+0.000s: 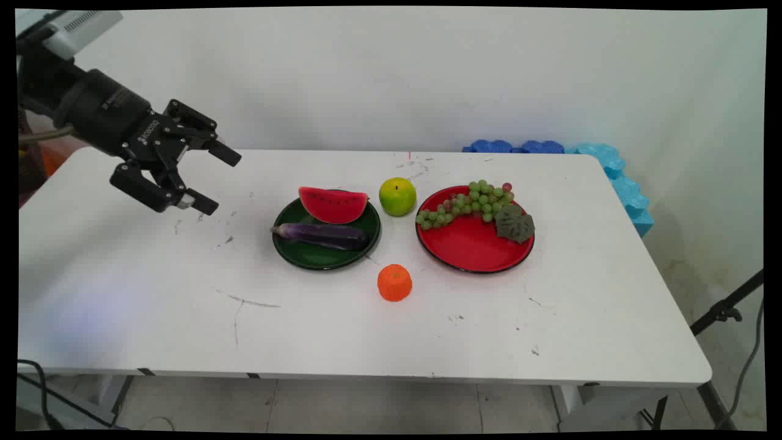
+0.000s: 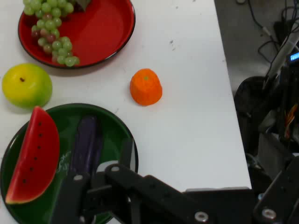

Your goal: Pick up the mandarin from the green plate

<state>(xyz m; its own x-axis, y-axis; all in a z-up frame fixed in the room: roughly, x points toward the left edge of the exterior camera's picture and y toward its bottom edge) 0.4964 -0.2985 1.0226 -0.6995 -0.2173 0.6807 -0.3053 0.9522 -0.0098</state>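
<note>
End effector (image 1: 211, 181) hangs wide open and empty over the worktop's (image 1: 153, 305) left side, nearest the green plate (image 1: 317, 256) carrying watermelon slice (image 1: 333, 205) and eggplant (image 1: 321, 235).

Green plate (image 2: 122, 135) (watermelon slice (image 2: 32, 156), perhaps eggplant (image 2: 84, 144)); orange (image 2: 145, 87) beside.

white table (image 1: 122, 305), pale wall (image 1: 427, 73)
</note>
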